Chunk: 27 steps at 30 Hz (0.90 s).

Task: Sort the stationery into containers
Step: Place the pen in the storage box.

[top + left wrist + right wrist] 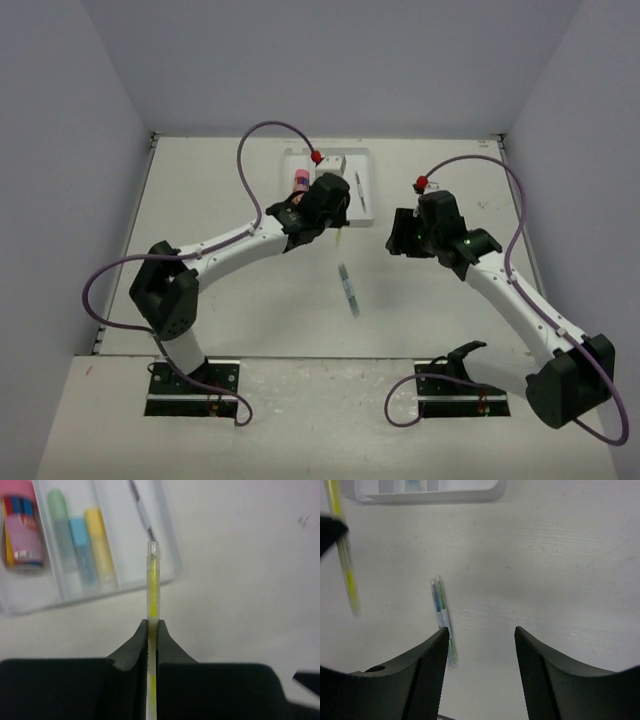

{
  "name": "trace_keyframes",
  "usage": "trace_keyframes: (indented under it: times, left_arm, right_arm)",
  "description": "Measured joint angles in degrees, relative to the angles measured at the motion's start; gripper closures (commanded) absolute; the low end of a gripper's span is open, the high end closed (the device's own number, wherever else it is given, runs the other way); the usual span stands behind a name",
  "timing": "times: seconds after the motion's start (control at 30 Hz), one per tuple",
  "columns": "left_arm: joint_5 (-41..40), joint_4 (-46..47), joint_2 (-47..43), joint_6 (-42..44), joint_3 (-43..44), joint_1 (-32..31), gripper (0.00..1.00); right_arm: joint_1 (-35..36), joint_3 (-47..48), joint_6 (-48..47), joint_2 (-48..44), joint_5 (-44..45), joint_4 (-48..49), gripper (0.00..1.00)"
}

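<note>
You have one tray (364, 158), split into three compartments. Inside it, count one glue stick (21, 535), three markers (81, 550) (one green, one blue, one yellow) and one dark pen (142, 515). Outside it you have one yellow pen (153, 590), plus what look like two clear pens (442, 620) lying side by side, one blue-inked, one green-inked.

The tray (127, 540) is clear, whitish plastic, softly glossy. The thin yellow pen (153, 590) has a smooth see-through plastic barrel, as has the blue-green pen (442, 620) on the matt, faintly scuffed white table (560, 580). The glue stick (22, 535) at ten o'clock in the left wrist view wears a shiny pink label. Fingers (131, 652) of the left gripper (153, 626) are matt black plastic; those of the right gripper (481, 632) look finely grained.
</note>
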Motion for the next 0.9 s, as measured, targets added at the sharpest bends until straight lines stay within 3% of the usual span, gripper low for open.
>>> trace_keyframes:
  times: [0.27,0.47,0.5,0.53,0.6,0.67,0.7,0.73,0.9]
  left_arm:
    - [5.6,1.8,27.9,7.3,38.9,8.5,1.00]
    - [9.1,1.9,40.8,8.7,47.5,10.6,0.99]
    - [9.5,2.0,42.1,8.7,47.5,10.9,0.91]
    - [10.0,2.3,43.1,8.8,47.5,11.1,0.76]
    - [10.6,2.6,44.2,8.8,47.5,11.5,0.69]
    - [10.9,3.0,44.4,9.0,47.5,11.7,0.53]
    - [11.0,3.4,44.4,9.1,47.5,11.8,0.41]
    - [11.1,3.8,44.3,9.1,47.5,11.9,0.14]
    - [11.4,6.2,39.9,8.5,41.4,12.0,0.00]
  right_arm:
    - [0.0,-8.4,3.3,-12.5,1.3,1.0,0.44]
    - [0.8,-12.3,3.6,-16.6,0.1,1.4,0.45]
    - [1.5,-12.7,3.6,-17.0,-0.1,1.2,0.45]
    - [2.5,-13.0,3.7,-17.4,-0.1,1.0,0.45]
    - [4.3,-13.1,3.7,-17.8,-0.2,1.0,0.45]
    - [5.6,-13.1,3.7,-17.6,-0.3,1.1,0.46]
    - [6.2,-13.1,3.7,-17.3,-0.4,1.1,0.47]
    - [6.8,-13.1,3.7,-16.8,-0.4,1.2,0.47]
    - [13.2,-13.0,4.8,-8.3,0.0,2.7,0.57]
